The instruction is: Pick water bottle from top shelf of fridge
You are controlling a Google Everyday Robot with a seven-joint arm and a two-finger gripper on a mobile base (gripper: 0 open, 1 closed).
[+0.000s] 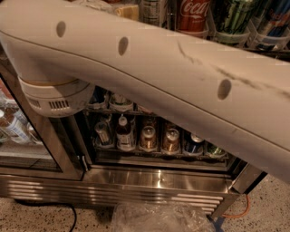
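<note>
A thick white arm (158, 68) fills most of the view, running from 4 o'clock up to 10 o'clock, where a round vented joint (54, 97) hangs beneath it. The claw lies inside the picture, near the top edge, hidden behind the arm, so whether it is apart, together or clamped on anything cannot be told. Behind the arm stands the fridge (149, 179), with its stainless louvred base at 6 o'clock and its glass door (27, 149) swung open at 8 o'clock. From 12 to 2 o'clock a strip of the top shelf (267, 49) shows above the arm: a Coca-Cola bottle (192, 16), a green can (233, 16) and a blue can (272, 20) stand side by side in clear lane trays. The water bottle cannot be picked out with certainty. A pale shape (93, 4) at 11 o'clock may be a clear bottle on that shelf, but the arm hides nearly all of it. Under the arm, near the centre, a lower rack (158, 156) carries a row of short cans and a small white-capped bottle (122, 133). On the speckled floor (267, 213), crumpled clear plastic (158, 217) lies just in front of the base at 6 o'clock. A black cable (59, 209) runs at 7 o'clock and an orange cable (238, 212) at 5 o'clock.
</note>
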